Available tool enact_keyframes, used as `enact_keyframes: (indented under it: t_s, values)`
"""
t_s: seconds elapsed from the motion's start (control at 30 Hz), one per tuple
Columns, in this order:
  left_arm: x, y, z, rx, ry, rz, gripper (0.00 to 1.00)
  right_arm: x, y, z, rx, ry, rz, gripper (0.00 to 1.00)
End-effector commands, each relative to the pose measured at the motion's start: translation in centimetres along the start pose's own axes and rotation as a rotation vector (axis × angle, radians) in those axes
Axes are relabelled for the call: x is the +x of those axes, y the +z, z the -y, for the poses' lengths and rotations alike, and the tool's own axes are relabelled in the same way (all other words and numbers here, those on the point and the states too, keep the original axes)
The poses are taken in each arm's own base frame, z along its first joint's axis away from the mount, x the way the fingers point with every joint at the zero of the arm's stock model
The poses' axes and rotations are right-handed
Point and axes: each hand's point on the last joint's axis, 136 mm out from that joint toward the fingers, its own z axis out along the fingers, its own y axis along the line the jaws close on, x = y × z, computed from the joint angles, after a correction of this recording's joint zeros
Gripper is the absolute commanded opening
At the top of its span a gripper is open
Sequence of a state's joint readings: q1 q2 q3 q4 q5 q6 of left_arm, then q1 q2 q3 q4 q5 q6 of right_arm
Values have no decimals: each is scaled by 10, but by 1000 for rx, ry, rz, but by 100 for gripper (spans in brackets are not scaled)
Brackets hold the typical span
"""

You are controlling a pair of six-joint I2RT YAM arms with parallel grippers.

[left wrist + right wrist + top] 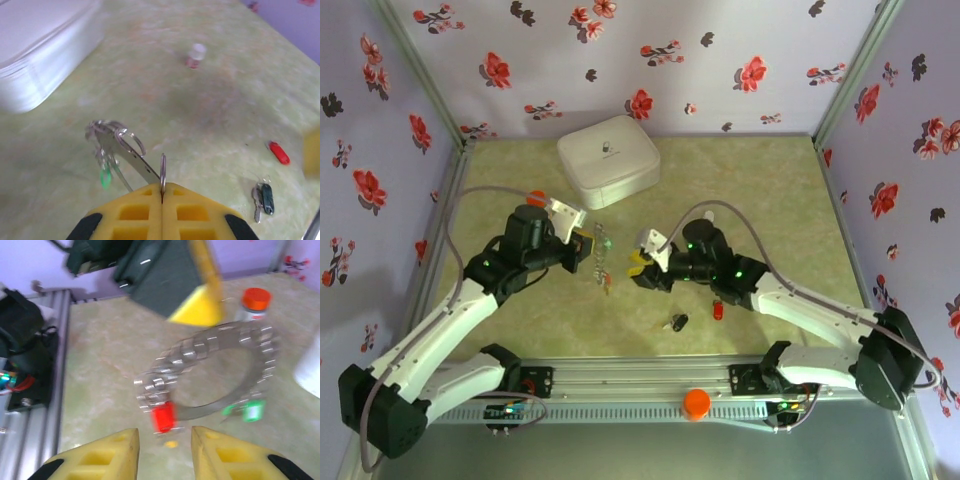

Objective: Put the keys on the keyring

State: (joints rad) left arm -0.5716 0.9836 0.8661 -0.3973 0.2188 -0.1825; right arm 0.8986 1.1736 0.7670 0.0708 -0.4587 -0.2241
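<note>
My left gripper (588, 250) (162, 187) is shut on the keyring (603, 252), pinching the thin metal ring (162, 171) edge-on above the mat. A green key (105, 177) and other metal parts hang from it. In the right wrist view the keyring (215, 365) is a blurred chain-like loop carrying a red key (164, 417) and a green key (250, 411). My right gripper (638, 265) (165, 440) is open just short of the red key, with nothing between its fingers. A black key (678, 322) (267, 197) and a loose red key (718, 310) (279, 152) lie on the mat.
A white rounded case (608, 160) (40, 60) sits at the back centre. The orange-capped pill bottle (255, 305) stands behind the ring, near my left arm (537, 197). Patterned walls close in the back and both sides, and a metal rail (640, 378) runs along the near edge.
</note>
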Motion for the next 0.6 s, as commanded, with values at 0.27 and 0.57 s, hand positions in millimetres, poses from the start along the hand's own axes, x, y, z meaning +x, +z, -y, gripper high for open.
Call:
enact_keyframes:
  t_s: [0.27, 0.57]
  values:
    - [0, -9, -13, -220, -545, -280, 0, -45, 67, -32, -6, 69, 262, 29]
    - [30, -32, -9, -360, -916, -420, 0, -4, 77, 20, 314, 101, 262, 35]
